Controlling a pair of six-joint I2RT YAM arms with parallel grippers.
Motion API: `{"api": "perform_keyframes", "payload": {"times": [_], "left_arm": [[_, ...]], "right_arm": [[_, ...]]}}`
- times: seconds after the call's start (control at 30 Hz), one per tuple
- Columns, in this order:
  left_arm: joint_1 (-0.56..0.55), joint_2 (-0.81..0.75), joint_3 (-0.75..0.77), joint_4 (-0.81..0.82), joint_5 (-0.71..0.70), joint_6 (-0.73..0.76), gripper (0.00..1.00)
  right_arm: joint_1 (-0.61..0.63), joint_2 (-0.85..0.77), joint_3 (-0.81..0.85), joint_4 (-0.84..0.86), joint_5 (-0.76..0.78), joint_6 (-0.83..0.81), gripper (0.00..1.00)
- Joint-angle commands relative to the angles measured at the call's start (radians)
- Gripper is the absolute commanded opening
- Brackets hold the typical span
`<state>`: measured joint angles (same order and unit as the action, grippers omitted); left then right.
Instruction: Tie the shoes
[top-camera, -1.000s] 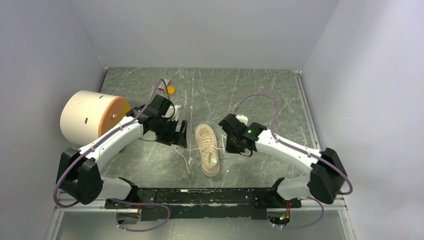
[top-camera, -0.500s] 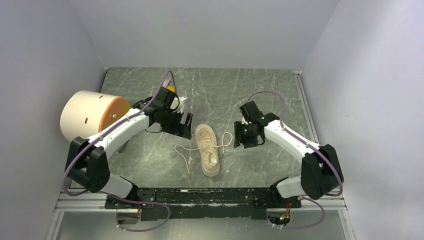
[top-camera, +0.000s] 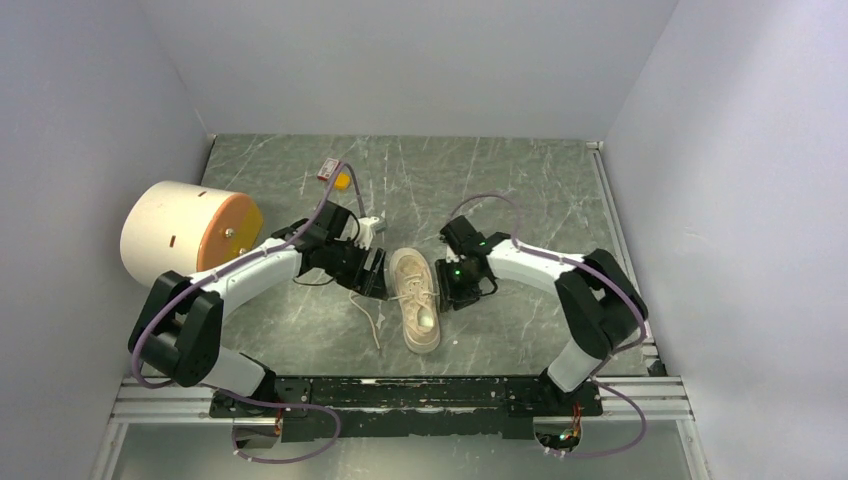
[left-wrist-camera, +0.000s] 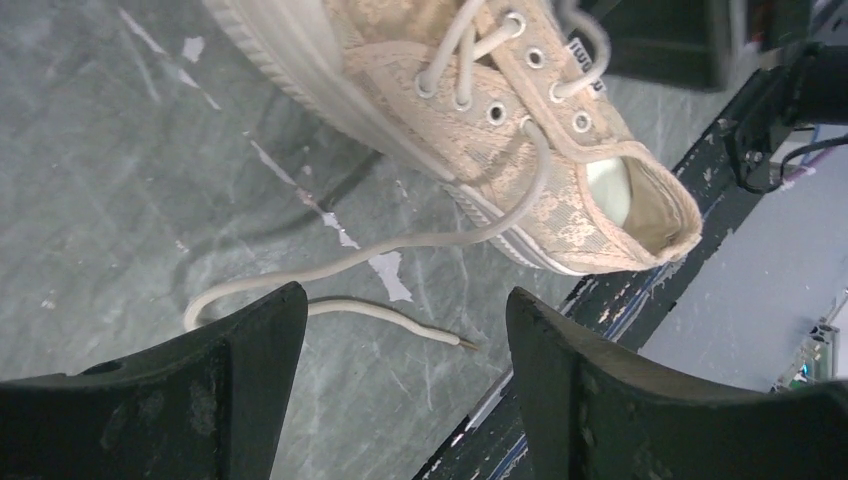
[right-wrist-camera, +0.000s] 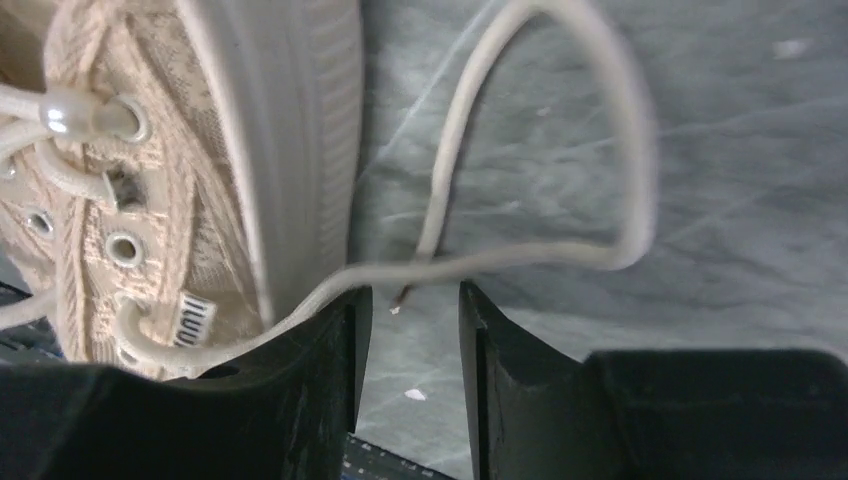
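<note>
Two grippers flanked the sneaker (top-camera: 417, 300), which sat on its sole near the middle of the marbled table (top-camera: 520, 190) in the top view. Its toe pointed to the upper edge of the frame and its heel opening to the black rail (top-camera: 400, 392) below. The left gripper (top-camera: 372, 272) stood just beside the shoe's left flank, and the right gripper (top-camera: 447, 287) just beside its right flank.

In the left wrist view the left tool was released. Its fingers (left-wrist-camera: 235, 390) stood wide apart at the bottom of the frame with nothing held between them. A loose lace (left-wrist-camera: 330, 262) ran from an eyelet down toward the lower left, doubled back, and ended at its tip in the gap seen between the fingers. Only its end lay flat on the table.

In the right wrist view the right tool's fingers (right-wrist-camera: 325, 390) stood only narrowly apart, with table showing through the slit. A second lace (right-wrist-camera: 560, 250) left the shoe at lower left, crossed just above the fingertips, and looped up the right half of the frame. It was blurred there, and nothing looked pinched.

A cream-and-orange cylinder (top-camera: 185, 232) lay on its side at the left of the top view, well apart from the shoe. A small yellow object (top-camera: 343, 181) sat toward the upper left of the table, too small to identify.
</note>
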<state>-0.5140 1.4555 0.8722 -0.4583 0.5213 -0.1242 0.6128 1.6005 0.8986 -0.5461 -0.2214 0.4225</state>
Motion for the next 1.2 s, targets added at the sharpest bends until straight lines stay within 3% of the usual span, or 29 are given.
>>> {"api": "perform_keyframes", "payload": {"times": [0.0, 0.17, 0.33, 0.37, 0.7, 0.8, 0.87, 0.97, 1.03, 1.17], "left_arm": [[0.003, -0.01, -0.025, 0.118, 0.102, -0.009, 0.79], [0.004, -0.004, -0.024, 0.098, 0.044, -0.004, 0.89], [0.0, 0.045, -0.004, 0.074, 0.089, 0.066, 0.88], [-0.005, 0.056, -0.002, 0.073, 0.094, 0.07, 0.87], [-0.023, 0.133, -0.055, 0.175, 0.196, 0.035, 0.81], [-0.023, 0.156, -0.043, 0.153, 0.158, 0.041, 0.61], [-0.023, 0.172, -0.027, 0.132, 0.163, 0.056, 0.55], [-0.024, 0.155, -0.027, 0.146, 0.162, 0.036, 0.59], [-0.024, 0.142, -0.045, 0.185, 0.177, 0.01, 0.67], [-0.027, 0.151, -0.078, 0.238, 0.185, -0.019, 0.73]], "right_arm": [[0.107, 0.066, 0.073, 0.023, 0.171, 0.08, 0.42], [0.182, 0.119, 0.079, -0.05, 0.453, 0.203, 0.42], [0.183, 0.027, 0.01, -0.069, 0.52, 0.221, 0.04], [0.183, 0.0, -0.001, -0.078, 0.524, 0.21, 0.0], [0.124, -0.333, 0.0, -0.259, 0.505, 0.125, 0.0], [0.051, -0.426, 0.02, -0.273, 0.43, 0.096, 0.0], [-0.018, -0.46, 0.04, -0.264, 0.334, 0.066, 0.0], [-0.082, -0.455, 0.083, -0.248, 0.183, 0.035, 0.0], [-0.087, -0.425, 0.121, -0.252, 0.126, 0.016, 0.0], [-0.088, -0.389, 0.215, -0.316, 0.123, 0.003, 0.0]]}}
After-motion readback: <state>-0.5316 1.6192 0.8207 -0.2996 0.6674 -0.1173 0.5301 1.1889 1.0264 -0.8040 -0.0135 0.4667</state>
